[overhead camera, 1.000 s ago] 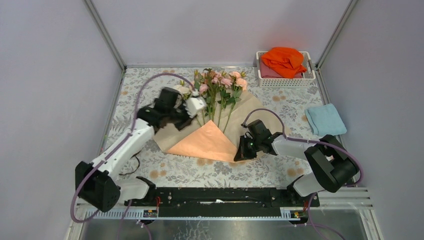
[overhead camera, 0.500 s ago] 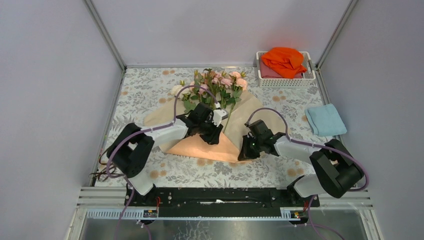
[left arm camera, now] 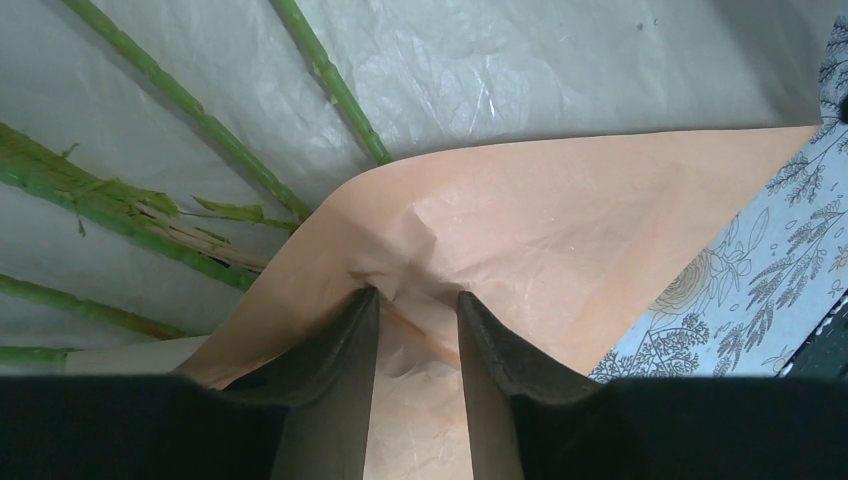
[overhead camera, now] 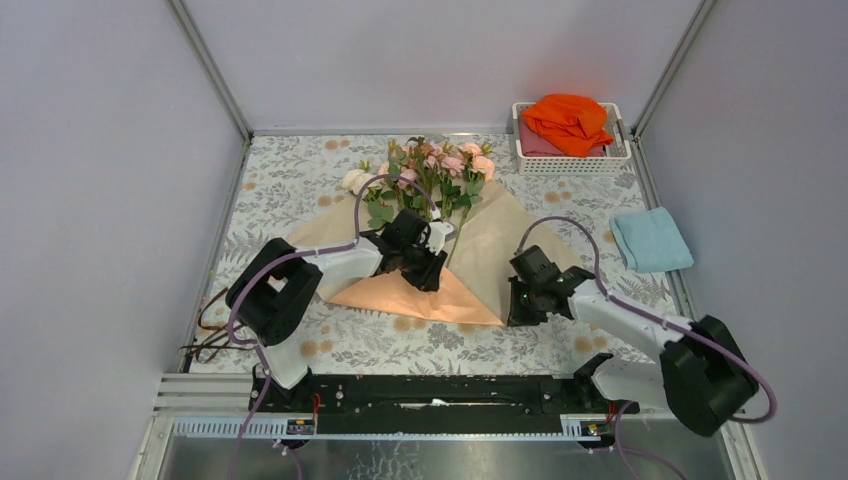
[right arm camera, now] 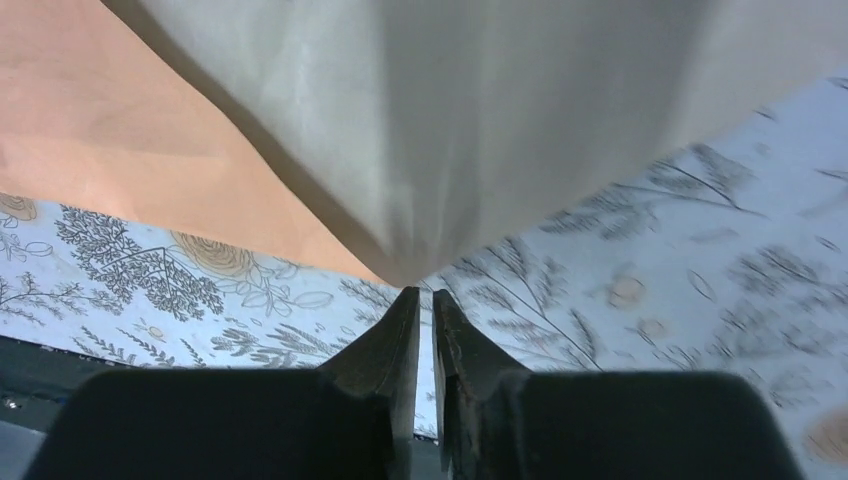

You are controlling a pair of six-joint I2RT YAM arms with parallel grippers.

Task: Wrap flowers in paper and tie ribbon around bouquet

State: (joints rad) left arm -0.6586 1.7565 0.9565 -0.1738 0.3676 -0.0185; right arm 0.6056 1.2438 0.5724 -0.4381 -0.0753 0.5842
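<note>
The paper (overhead camera: 492, 243) lies spread at the middle of the counter (overhead camera: 275, 190), pale tan face up, with its near part folded over as a peach flap (overhead camera: 455, 298) that points toward the flowers (overhead camera: 440, 168). The flowers rest on the tan face: blooms and leaves at the far edge of the sheet, stems (left arm camera: 330, 80) running toward the arms and passing under the flap's edge. The left hand (overhead camera: 428, 272) sits low over the flap near its tip. In the left wrist view its fingers (left arm camera: 350, 335) stand partly apart, about halfway, tips pressed to the peach surface where the paper puckers; paper shows in the gap, and the fingers do not clamp it. The right hand (overhead camera: 520, 303) is at the sheet's right near corner, close to the counter. In the right wrist view its fingers (right arm camera: 395, 340) stand a narrow slit apart, and the tan corner of the sheet hangs down to a point right at their tips; contact between corner and tips cannot be told. A white basket (overhead camera: 565, 168) holding an orange cloth (overhead camera: 568, 120) stands at the far right corner of the counter. A blue cloth (overhead camera: 650, 240) lies near the right edge, well apart from the paper.
</note>
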